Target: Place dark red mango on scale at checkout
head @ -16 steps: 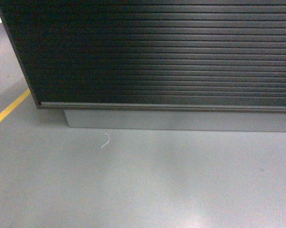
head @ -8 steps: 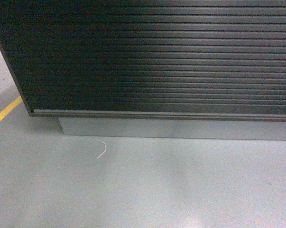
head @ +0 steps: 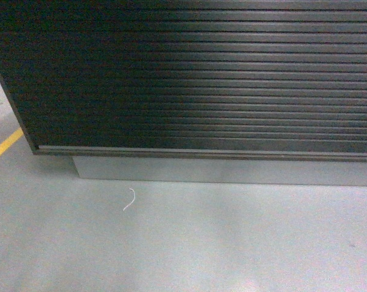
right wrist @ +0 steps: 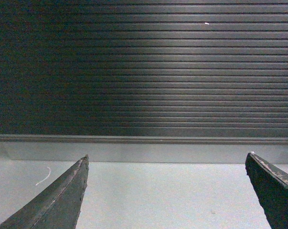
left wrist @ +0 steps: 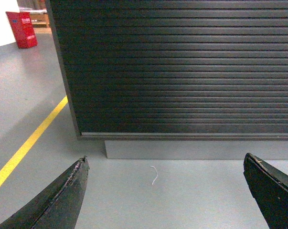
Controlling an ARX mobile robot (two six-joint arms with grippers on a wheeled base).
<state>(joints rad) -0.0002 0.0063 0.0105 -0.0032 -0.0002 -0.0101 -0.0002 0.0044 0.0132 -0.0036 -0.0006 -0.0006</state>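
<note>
Both jaws gape empty, the checkout [head: 201,79] front ahead, well apart.

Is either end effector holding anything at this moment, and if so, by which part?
Nothing is held. The left end effector and the right end effector are both spread open, with only grey floor between their fingers, facing the checkout.

The checkout [head: 195,79] walls off everything ahead; bare floor [head: 183,243] lies before it.
</note>
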